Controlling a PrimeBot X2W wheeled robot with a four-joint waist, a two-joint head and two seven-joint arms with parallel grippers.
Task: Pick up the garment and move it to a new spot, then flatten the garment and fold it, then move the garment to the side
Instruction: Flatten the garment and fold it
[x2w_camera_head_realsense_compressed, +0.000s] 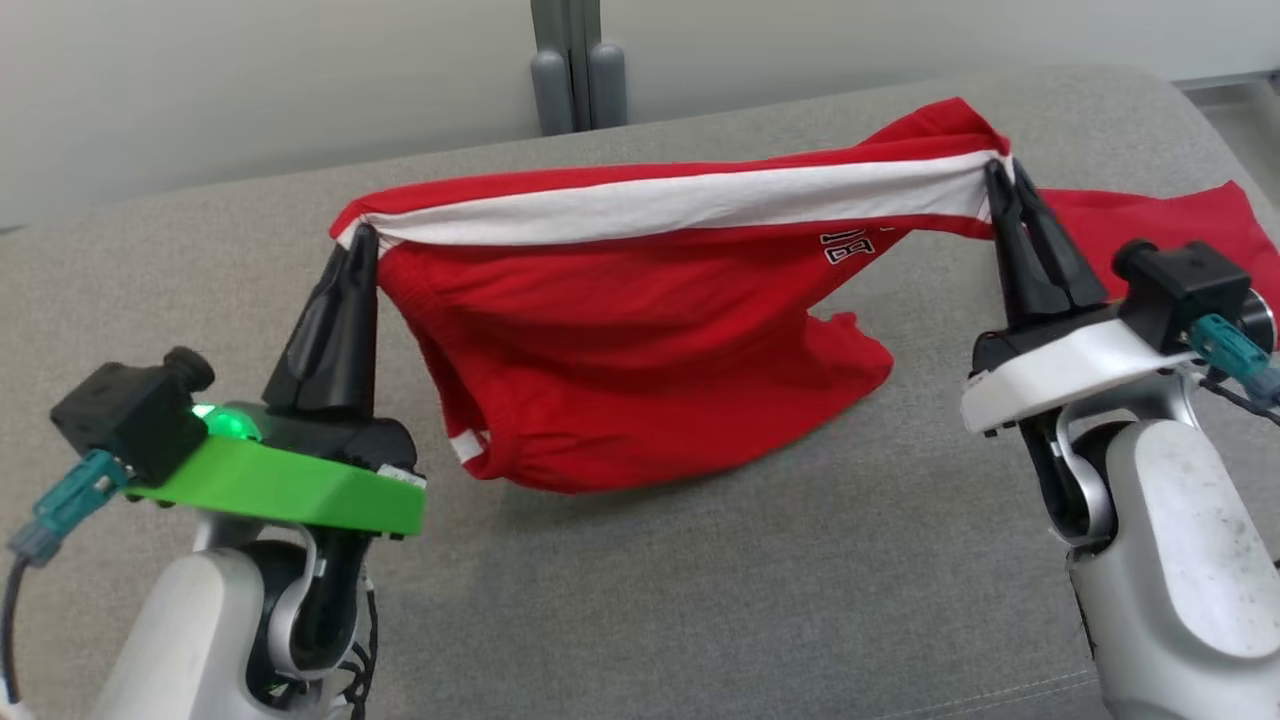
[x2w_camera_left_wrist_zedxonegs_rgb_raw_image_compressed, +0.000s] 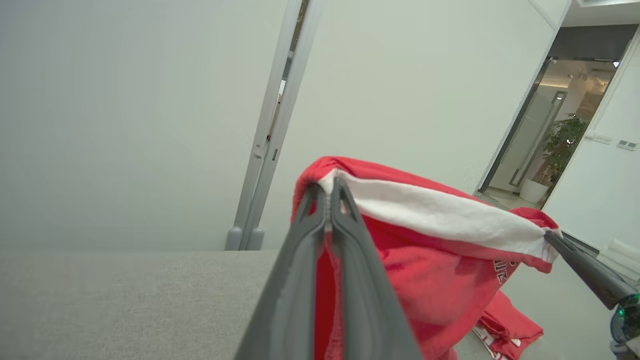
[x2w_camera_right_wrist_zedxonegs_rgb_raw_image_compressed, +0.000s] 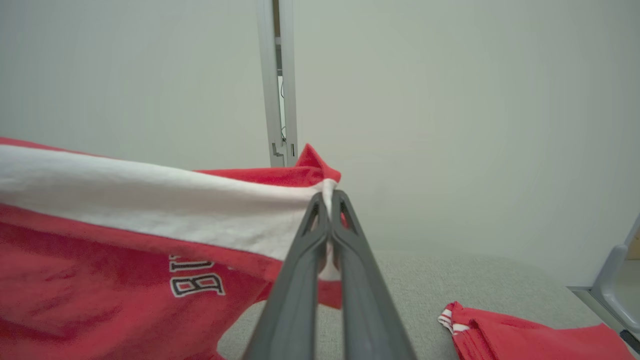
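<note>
Red cloth garment with a white band (x2w_camera_head_realsense_compressed: 640, 350) hangs stretched between both pincers above the grey fabric-covered tabletop (x2w_camera_head_realsense_compressed: 700, 600). Left pincer (x2w_camera_head_realsense_compressed: 361, 238) is clamped on the band's left end, right pincer (x2w_camera_head_realsense_compressed: 1003, 172) on its right end. Lower red folds sag onto the tabletop at centre. Another red garment lies flat beyond the right pincer. Outlined lettering shows near the right end.
</note>
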